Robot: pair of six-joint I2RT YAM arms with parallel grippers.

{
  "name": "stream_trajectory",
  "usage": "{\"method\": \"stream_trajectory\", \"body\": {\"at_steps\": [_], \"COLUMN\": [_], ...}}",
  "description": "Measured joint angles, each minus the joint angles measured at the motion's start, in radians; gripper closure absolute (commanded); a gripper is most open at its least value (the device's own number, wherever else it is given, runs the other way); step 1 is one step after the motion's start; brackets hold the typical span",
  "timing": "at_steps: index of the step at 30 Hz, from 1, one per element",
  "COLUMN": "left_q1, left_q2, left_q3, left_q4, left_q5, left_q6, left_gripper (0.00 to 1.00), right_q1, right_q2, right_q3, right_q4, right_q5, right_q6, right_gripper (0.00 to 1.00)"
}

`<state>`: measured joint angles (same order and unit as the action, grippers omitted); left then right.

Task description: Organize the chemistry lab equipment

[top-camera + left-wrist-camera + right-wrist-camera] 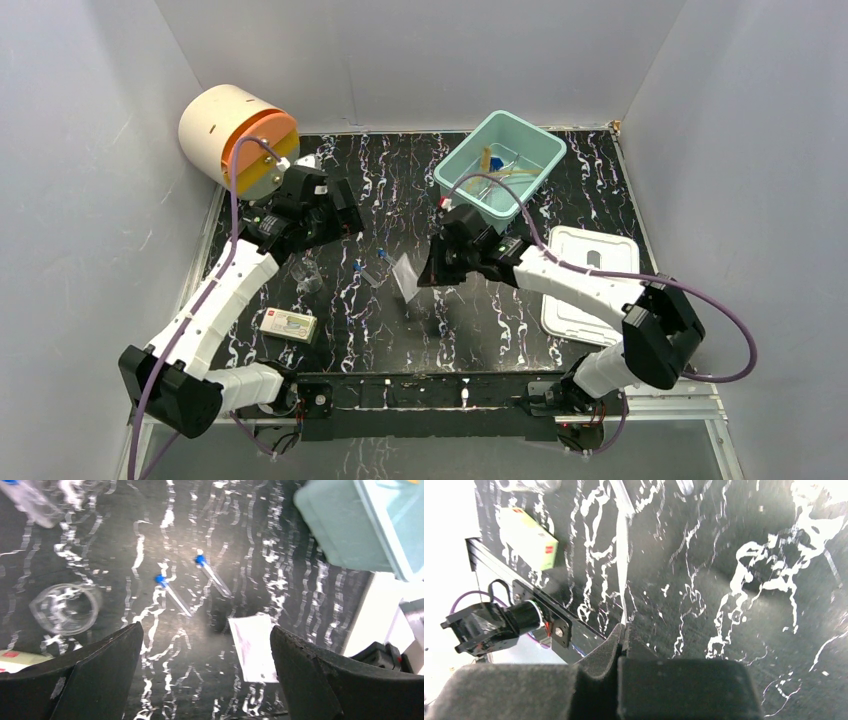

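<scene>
The right tool (623, 641) pinches the packet (405, 277); the left tool (205, 631) hangs spread. The box (289, 323) by the worktop's (500, 322) front edge shows a red mark, writing unreadable.

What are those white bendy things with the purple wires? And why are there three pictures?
They are two robot arms bolted to a black table. One picture looks down from above; the other two come from little cameras on each wrist. The right arm's fingers are shut, pinching a thin white packet. The left arm's fingers stand wide open, holding nothing. Below them lie a glass beaker and two blue-capped tubes. There is also a teal tub with things inside and a white lid.
</scene>
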<state>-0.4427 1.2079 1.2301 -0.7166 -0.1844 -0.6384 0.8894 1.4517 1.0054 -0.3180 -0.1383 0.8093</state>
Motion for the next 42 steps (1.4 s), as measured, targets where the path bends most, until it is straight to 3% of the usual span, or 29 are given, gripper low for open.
{"method": "stream_trajectory", "body": {"at_steps": [10,19,26,36,42], "left_q1": [0.002,0.007,0.007,0.008,0.008], "left_q2": [-0.034,-0.024,0.019,0.043,0.042], "left_q3": [-0.076,-0.083,-0.078,-0.036,-0.036], "left_q4": [0.185,0.236,0.256,0.254,0.24], "left_q5": [0.221,0.296,0.309,0.294,0.27], "left_q6": [-0.081,-0.111,-0.1,-0.072,-0.076], "left_gripper": [0.02,0.02,0.02,0.02,0.02], "right_q1": [-0.142,-0.321,-0.505,-0.571,-0.57], "right_q2": [-0.052,-0.129,-0.127,0.163,0.346], "right_q3": [0.14,0.245,0.353,0.534,0.583], "right_q4": [0.006,-0.085,-0.109,-0.146,-0.158], "right_q5": [-0.039,-0.039,0.067,0.173,0.212], "right_q6": [-0.13,-0.197,-0.212,-0.191,-0.071], "right_gripper": [1.0,1.0,1.0,1.0,1.0]}}
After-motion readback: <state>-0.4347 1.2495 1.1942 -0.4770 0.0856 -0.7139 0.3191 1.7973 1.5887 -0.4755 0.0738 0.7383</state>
